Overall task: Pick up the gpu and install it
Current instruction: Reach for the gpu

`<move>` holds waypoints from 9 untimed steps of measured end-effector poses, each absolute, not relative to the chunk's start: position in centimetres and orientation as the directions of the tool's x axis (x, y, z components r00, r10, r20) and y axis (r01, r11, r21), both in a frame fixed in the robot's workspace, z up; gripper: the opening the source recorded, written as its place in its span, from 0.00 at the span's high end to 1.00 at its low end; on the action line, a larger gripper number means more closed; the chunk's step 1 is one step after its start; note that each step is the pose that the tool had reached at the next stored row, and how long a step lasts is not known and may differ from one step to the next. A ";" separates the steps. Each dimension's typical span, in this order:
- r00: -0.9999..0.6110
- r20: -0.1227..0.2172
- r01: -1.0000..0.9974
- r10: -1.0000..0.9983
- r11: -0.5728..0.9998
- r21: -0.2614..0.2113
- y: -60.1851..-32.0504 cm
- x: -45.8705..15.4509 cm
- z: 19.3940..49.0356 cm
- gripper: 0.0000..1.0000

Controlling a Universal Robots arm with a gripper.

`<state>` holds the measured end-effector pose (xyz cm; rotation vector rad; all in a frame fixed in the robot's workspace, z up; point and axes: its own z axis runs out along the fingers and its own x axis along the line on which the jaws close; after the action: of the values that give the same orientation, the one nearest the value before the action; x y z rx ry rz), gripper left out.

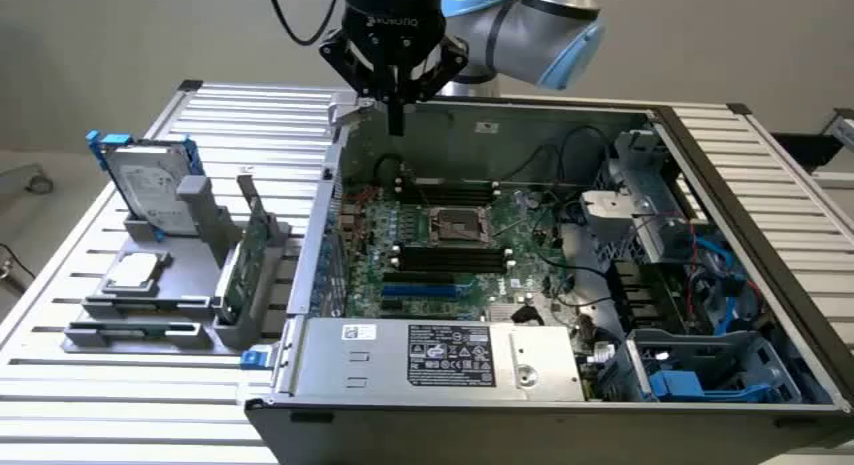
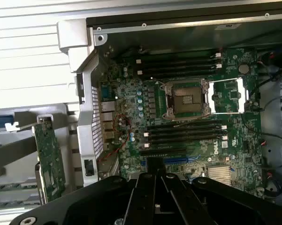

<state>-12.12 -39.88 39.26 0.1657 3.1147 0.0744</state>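
GPU not picked up yet; nothing installed.
The gpu [image 1: 240,260] is seen standing on edge in the holder [image 1: 200,210] on the table [image 1: 240,115], at the exterior view's left of the open case [image 1: 561,120]. The gripper [image 1: 395,125] is shut and empty, poised over the motherboard [image 1: 441,235]. The power supply label [image 1: 451,353] cannot be read.

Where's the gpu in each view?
Exterior view: gpu stands on edge in the grey rack, on the exterior view's left of the open case.
Wrist view: gpu on edge, outside the case's perforated wall.
Shared landmark: CPU socket.
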 end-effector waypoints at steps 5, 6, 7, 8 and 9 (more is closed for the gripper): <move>-0.994 -0.019 0.107 0.108 0.993 0.049 -39.9 -12.1 39.3 0.89; -0.994 -0.019 0.107 0.108 0.993 0.049 -39.9 -12.1 39.3 0.89; -0.994 -0.019 0.108 0.109 0.993 0.049 -39.9 -12.1 39.3 0.89; -0.994 -0.019 0.108 0.109 0.993 0.049 -39.9 -12.1 39.3 0.89; -0.994 -0.019 0.108 0.109 0.993 0.049 -39.9 -12.1 39.3 0.89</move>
<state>-12.12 -39.88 39.26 0.1702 3.1145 0.0743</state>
